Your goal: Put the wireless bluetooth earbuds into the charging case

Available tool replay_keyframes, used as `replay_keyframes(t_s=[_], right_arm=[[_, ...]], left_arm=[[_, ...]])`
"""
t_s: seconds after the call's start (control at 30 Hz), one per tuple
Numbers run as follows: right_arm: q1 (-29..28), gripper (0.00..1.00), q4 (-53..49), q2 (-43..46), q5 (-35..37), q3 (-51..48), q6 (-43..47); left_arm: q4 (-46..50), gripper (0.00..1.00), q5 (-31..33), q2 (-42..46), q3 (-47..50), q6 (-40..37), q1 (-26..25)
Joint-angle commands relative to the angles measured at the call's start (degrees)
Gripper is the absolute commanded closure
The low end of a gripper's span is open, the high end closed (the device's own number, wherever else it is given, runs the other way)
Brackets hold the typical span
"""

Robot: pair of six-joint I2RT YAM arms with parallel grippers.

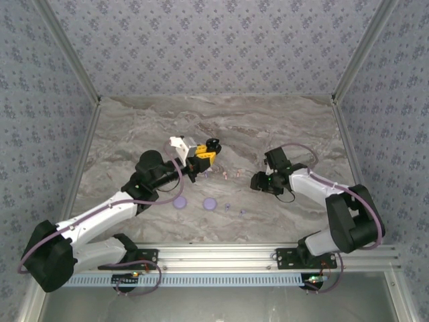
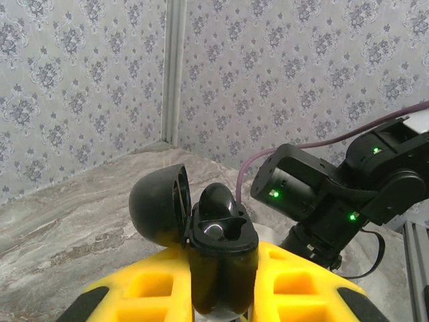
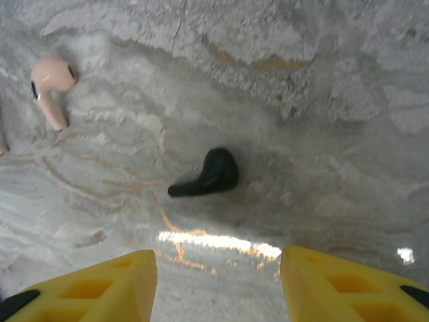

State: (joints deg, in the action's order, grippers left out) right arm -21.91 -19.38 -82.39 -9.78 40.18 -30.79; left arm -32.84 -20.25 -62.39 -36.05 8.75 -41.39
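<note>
grey marble desk, patterned wallpaper walls on three sides. left tool is up off the desk near centre, its yellow fingers clamped on the black charging case, one on each side of the body. case is upright, lid flipped back to the left. a black rounded piece stands in the far well; looks like an earbud, can't tell for sure. the near well shows a shiny bottom. right arm's wrist, green leds lit, sits just behind the case in the left wrist view.

right tool is low over the desk right of centre, fingers about half open, holding nothing. black earbud lies on its side ahead of the gap, roughly centred, stem pointing left, touching neither finger. bare desk between it and the fingers. pale pink earbud lies further out to the left, well apart from the black one. another pale bit clips the left edge.

top view: two pale earbuds lie between the two tools. two lilac discs lie nearer the bases, with two tiny lilac earbuds just right of them. all are apart from both tools.
</note>
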Motion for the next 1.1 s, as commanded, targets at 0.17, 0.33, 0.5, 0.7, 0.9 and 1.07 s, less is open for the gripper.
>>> replay_keyframes(t_s=[0.17, 0.33, 0.5, 0.7, 0.9, 1.07], right_arm=[[-0.6, 0.48, 3.4, -3.8, 2.3, 3.2, -0.8], [-1.0, 0.52, 3.2, -5.7, 3.4, 4.8, -0.2], [-1.5, 0.53, 3.4, -7.4, 3.9, 5.7, 0.1], [-2.2, 0.57, 2.9, -9.1, 4.7, 7.1, 0.7], [-3.5, 0.59, 1.4, -10.9, 5.3, 8.6, 1.5], [-4.7, 0.61, 0.6, -12.2, 5.9, 9.9, 2.2]], left_arm=[[-0.2, 1.0, 0.2, 1.6, -0.7, -1.3, -0.4], [-0.2, 1.0, 0.2, 1.7, -0.8, -1.2, -0.4], [-0.1, 1.0, 0.2, 2.2, -0.8, -1.3, -0.3], [0.3, 1.0, 0.4, 2.4, -0.8, -1.5, -0.3], [0.1, 1.0, 0.2, 2.5, -0.6, -1.5, -0.3], [0.1, 1.0, 0.2, 2.5, -0.5, -1.4, -0.4]])
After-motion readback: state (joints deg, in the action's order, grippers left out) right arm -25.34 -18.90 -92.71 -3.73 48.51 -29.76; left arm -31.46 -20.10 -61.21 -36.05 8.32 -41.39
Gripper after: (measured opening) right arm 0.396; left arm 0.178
